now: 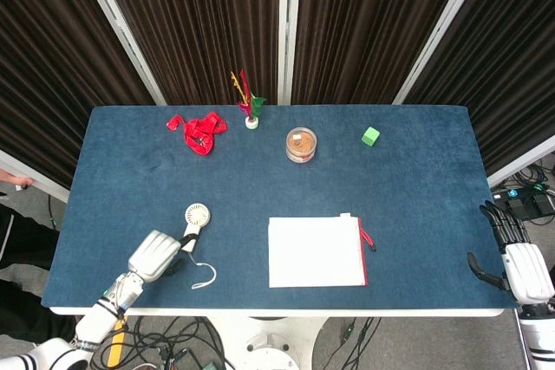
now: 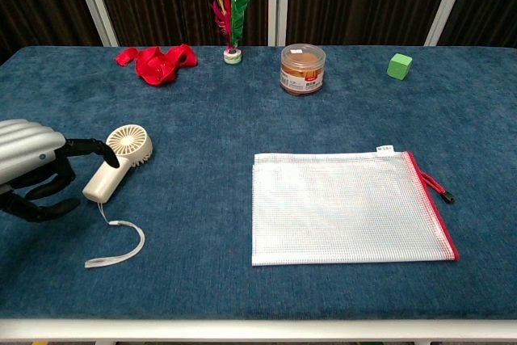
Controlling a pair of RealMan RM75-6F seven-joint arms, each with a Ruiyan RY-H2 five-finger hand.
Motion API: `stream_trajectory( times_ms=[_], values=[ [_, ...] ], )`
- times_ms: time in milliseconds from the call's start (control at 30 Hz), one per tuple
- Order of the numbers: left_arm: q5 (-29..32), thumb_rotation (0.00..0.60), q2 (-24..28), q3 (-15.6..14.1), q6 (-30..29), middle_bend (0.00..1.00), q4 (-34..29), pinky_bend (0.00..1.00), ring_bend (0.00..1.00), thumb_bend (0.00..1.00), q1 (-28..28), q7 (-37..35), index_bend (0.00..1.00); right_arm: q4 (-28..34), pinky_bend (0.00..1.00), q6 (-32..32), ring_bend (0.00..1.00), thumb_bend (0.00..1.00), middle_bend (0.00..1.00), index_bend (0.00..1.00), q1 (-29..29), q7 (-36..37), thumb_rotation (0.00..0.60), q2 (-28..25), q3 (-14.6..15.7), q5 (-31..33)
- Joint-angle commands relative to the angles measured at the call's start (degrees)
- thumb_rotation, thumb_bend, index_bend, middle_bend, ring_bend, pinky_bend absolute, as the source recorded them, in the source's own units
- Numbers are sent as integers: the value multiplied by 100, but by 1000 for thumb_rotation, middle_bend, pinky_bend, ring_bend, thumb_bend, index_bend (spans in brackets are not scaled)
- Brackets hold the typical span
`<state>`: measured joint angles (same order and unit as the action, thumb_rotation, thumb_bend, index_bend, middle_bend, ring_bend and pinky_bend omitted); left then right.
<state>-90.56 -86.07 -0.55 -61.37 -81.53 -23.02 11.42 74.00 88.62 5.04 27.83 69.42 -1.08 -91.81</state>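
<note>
A cream hand-held fan with a looped wrist strap lies on the blue table at the front left. My left hand sits just left of the fan's handle, fingers spread and curved, one fingertip reaching the handle; it holds nothing. My right hand hangs off the table's right edge with fingers extended and nothing in it; the chest view does not show it. A white mesh zip pouch with a red edge lies flat at the front middle.
Along the far side stand a red ribbon, a feather shuttlecock, a clear jar with brown contents and a green cube. Dark curtains hang behind.
</note>
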Motion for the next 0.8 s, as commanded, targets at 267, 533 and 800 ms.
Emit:
stream_trajectory(
  times_ms=[267, 533, 800],
  values=[
    [189, 600, -49, 56, 29, 847, 175, 802, 849, 395, -114, -75, 240, -101, 0, -100, 0, 312, 0, 0, -16, 54, 600, 28, 14, 79],
    [353, 600, -123, 55, 182, 847, 327, 802, 849, 396, -221, -151, 240, -25, 0, -117, 0, 312, 0, 0, -5, 19, 600, -18, -10, 97],
    [355, 600, -154, 24, 80, 847, 361, 802, 849, 396, -245, -107, 240, 10, 0, -149, 0, 313, 0, 0, -13, 4, 600, -48, -14, 125]
  ],
)
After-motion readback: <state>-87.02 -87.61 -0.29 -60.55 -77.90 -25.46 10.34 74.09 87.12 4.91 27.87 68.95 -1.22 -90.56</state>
